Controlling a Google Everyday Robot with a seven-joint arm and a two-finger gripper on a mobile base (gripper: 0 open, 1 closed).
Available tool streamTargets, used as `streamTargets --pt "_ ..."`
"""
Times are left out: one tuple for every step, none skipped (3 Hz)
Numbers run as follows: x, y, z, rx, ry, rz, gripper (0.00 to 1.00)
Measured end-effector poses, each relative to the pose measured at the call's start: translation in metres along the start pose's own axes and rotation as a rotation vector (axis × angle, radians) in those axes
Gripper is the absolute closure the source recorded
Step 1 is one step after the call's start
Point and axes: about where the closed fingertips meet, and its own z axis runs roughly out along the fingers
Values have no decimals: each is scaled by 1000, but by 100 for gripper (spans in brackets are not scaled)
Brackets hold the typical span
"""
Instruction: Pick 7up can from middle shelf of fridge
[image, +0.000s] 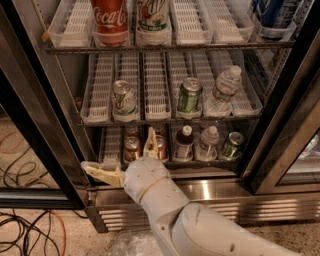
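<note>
1. The 7up can stands upright at the front of the middle shelf, in the second lane tray from the left. It is above both fingers, a little left of the upright one's tip, and apart from them.
2. The gripper is low in front of the fridge, at the level of the bottom rack. Its fingers are spread wide and hold nothing. One points left, the other points up, with its tip just under the middle shelf's front edge.
3. On the same shelf, up and to the right of the upright finger, stand a darker green can and then a water bottle.
4. Small red cans stand on the bottom rack, just behind the upright finger.
5. Higher up, well above the fingers, a Coca-Cola bottle stands on the top rack.
6. The white arm runs from the gripper down to the lower right.
7. Cables lie on the floor, below and left of the left-pointing finger.
</note>
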Motion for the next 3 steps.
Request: streamTargets --pt "0 10 14 8 -53 -8 0" --pt "0 10 14 8 -53 -8 0" --pt "4 10 16 22 -46 -20 0"
